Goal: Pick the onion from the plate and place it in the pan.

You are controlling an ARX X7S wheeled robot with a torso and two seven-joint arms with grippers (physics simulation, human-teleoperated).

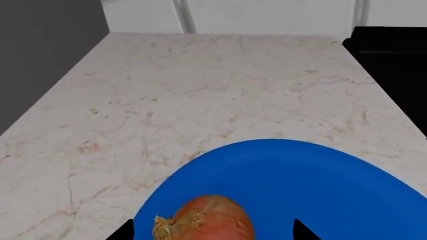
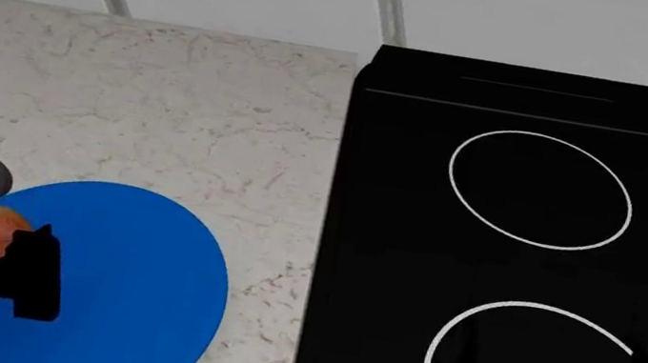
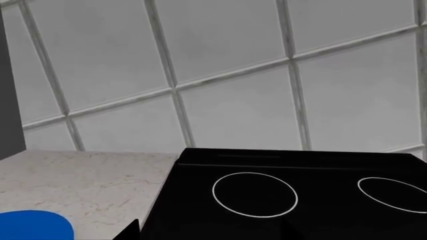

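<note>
The onion point(image 1: 207, 220) is lying on the blue plate point(image 1: 313, 185), toward the plate's left side in the head view. The left claw point(image 1: 213, 231) is straddling it, tips spread, not touching. The plate is sitting on the marble table point(image 1: 200, 90) beside the black stove point(image 2: 520, 249). Right claw point(image 3: 200, 232): state cannot be told.

A pale marble counter point(image 2: 142, 106) adjoins a black cooktop point(image 2: 519, 259) with white ring burners, backed by grey-white wall tiles point(image 3: 227, 75).
</note>
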